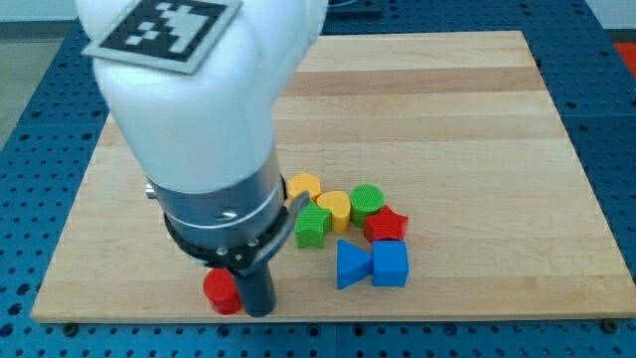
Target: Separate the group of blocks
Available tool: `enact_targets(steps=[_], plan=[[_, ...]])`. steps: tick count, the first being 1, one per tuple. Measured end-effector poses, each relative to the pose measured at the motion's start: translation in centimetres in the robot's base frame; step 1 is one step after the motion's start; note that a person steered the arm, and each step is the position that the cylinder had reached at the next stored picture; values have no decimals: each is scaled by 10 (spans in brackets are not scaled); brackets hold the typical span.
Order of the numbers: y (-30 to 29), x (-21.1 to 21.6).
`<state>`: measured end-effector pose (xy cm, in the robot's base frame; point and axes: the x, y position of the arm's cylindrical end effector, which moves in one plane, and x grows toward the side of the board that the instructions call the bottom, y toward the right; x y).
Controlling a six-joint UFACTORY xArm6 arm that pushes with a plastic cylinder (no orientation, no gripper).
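Note:
My tip (258, 309) is at the view's bottom left of centre, touching or almost touching the right side of a red cylinder (223, 291). To its right lies a tight group: a yellow block (304, 186), a yellow heart (334, 208), a green cylinder (367, 201), a green block (312, 225), a red star (386, 225), a blue triangle (351, 265) and a blue cube (391, 264). The group is apart from my tip, up and to its right. The arm's white and dark body hides the board behind it.
The wooden board (447, 109) lies on a blue perforated table (616, 129). The board's bottom edge runs just below my tip and the red cylinder.

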<state>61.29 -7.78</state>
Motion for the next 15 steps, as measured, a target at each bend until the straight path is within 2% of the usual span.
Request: enact_targets(steps=[2, 4, 5, 6, 7, 8, 10, 11, 12, 13, 15], plan=[[2, -95], [-19, -101], [-66, -101], [-126, -92], [-180, -18], [-180, 3], [-124, 5], [-35, 4], [15, 1], [82, -39], [86, -46]])
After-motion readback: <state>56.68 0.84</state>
